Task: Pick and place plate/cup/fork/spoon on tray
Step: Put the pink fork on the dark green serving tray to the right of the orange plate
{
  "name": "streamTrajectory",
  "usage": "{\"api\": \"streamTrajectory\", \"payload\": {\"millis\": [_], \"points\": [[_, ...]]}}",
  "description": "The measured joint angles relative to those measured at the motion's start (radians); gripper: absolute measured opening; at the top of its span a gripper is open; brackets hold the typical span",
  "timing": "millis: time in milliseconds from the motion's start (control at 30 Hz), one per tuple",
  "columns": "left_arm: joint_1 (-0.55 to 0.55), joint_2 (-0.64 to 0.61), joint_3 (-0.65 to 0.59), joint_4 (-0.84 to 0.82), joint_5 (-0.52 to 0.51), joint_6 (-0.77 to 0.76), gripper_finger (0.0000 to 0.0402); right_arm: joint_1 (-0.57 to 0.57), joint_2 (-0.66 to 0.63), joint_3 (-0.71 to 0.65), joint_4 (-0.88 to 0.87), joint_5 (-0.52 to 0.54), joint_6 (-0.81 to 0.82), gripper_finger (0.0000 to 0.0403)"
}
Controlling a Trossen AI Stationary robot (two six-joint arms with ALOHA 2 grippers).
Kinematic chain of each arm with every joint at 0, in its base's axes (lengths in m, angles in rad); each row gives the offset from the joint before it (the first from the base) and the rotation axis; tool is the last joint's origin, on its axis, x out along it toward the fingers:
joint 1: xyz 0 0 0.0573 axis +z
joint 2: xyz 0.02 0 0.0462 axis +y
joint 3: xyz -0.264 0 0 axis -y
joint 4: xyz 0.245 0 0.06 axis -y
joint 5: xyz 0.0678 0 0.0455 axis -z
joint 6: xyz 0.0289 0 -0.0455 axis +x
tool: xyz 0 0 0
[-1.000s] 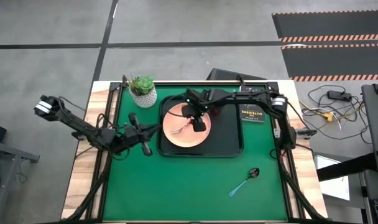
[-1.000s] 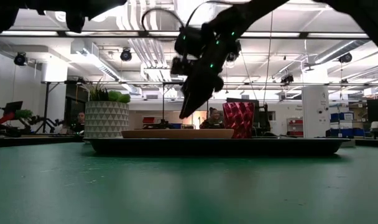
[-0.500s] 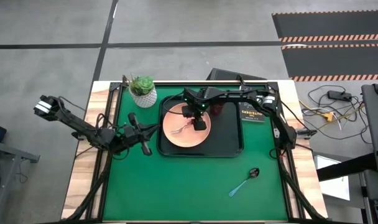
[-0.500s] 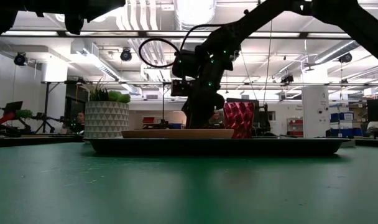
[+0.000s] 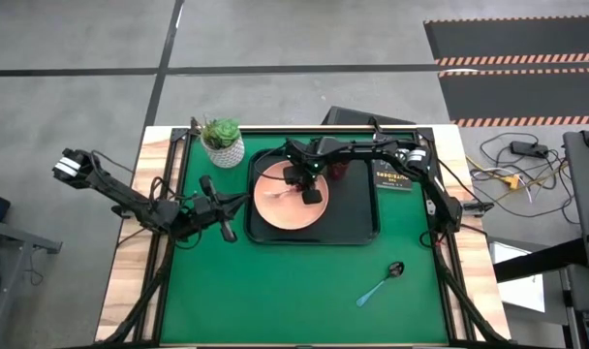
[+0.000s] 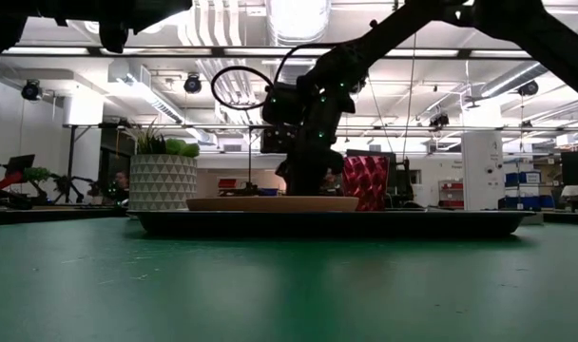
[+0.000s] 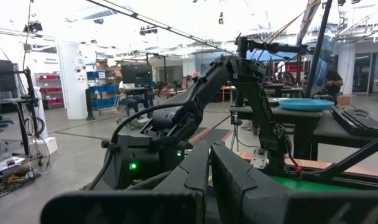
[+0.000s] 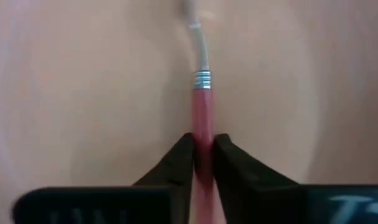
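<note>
The right pincer [image 5: 303, 192] is down over the plate [image 5: 287, 198], its two dark fingers [image 8: 179, 163] pinched tight on the pink-red handle of the fork [image 8: 202, 127]. The right wrist view shows the grip plainly: the handle runs between the fingertips, a ribbed metal collar sits just beyond them, and the metal neck curves away over the salmon surface of the plate. Whether the fork rests on the plate or is lifted off it, I cannot tell.

The plate lies in the left part of the tray [image 5: 357, 228], which occupies the far middle of the green tabletop [image 5: 275, 291]. The cup [image 5: 339, 171] stands on the tray too, just right of the plate toward the far rim — in the low view it shows as a dark red faceted shape [image 6: 365, 182] beside the right arm. The spoon [image 5: 381, 284] lies on the tabletop near and to the right, well apart from the tray, its dark bowl pointing toward the far right.

A white pot with a green plant [image 5: 222, 142] stands off the tray's far left corner, and a small black booklet [image 5: 392, 177] lies just right of the tray.

The left pincer [image 5: 225, 231] waits left of the tray, high over the tabletop, its fingers [image 7: 195, 180] pressed together on nothing.
</note>
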Motion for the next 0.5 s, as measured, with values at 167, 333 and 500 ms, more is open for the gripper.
{"api": "streamTrajectory", "payload": {"millis": [167,333,500], "points": [[0.0,0.002,0.0,-0.001,0.0,0.0,0.0,0.003,-0.031,0.012,-0.019,0.008,0.02,0.0024],[0.0,0.002,0.0,-0.002,0.0,0.0,0.0,0.005,-0.103,0.018,-0.045,0.008,0.056,0.0028],[0.0,0.002,0.0,-0.002,0.0,-0.001,0.0,0.024,-0.207,0.013,-0.078,0.01,0.114,0.0028]]}}
